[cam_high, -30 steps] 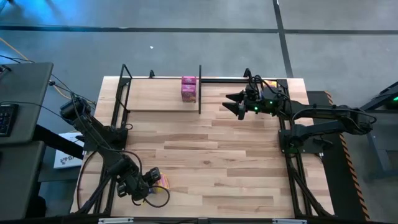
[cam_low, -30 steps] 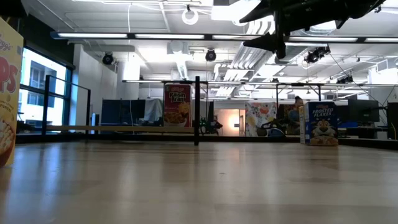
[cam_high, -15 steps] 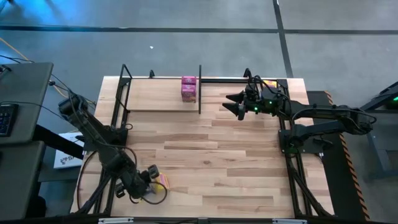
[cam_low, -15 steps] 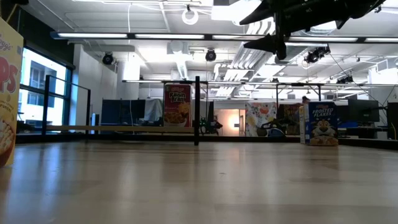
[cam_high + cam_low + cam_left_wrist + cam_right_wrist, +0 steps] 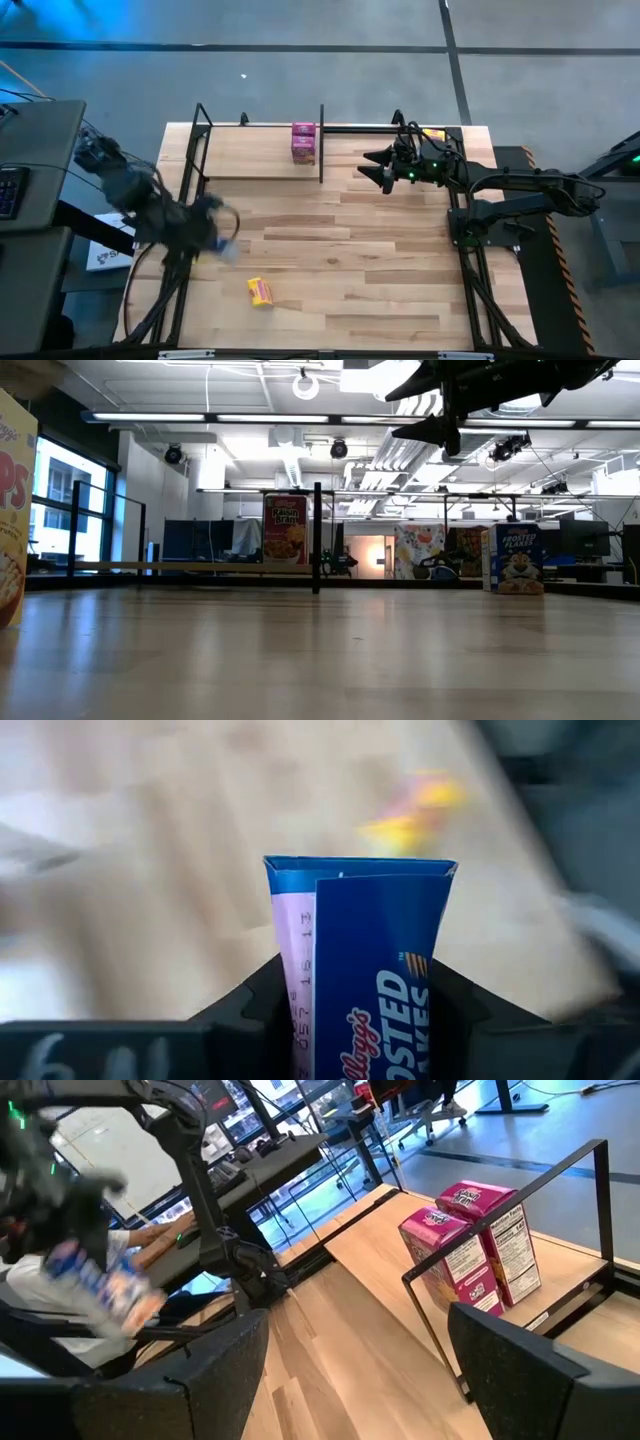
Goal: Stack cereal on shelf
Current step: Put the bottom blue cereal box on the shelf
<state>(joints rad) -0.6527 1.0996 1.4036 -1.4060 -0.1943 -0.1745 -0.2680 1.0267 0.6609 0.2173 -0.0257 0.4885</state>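
1. Blue card fills the left wrist view — a blue cereal box stands clamped between the left end effector's two dark fingers, its long axis running straight out away from the wrist, the closed top flap farthest from it.
2. In the high view that left end effector is a blurred shape above the left side of the table, with the blue of the box just visible at its tip.
3. A yellow cereal box stands upright on the table near the front-left, apart from the left end effector, the long edge of its top running roughly front to back with a slight tilt.
4. Two magenta-pink cereal boxes stand upright and touching, one directly behind the other, on the shelf at the back of the table, just left of its black middle post (the right wrist view shows them as a close pair on the pale board).
5. The right end effector hovers above the table just right of that post, fingers spread apart and holding nothing — it points left toward the shelf.
6. Another blue cereal box stands upright at the far right of the table in the low view, its front facing the camera.
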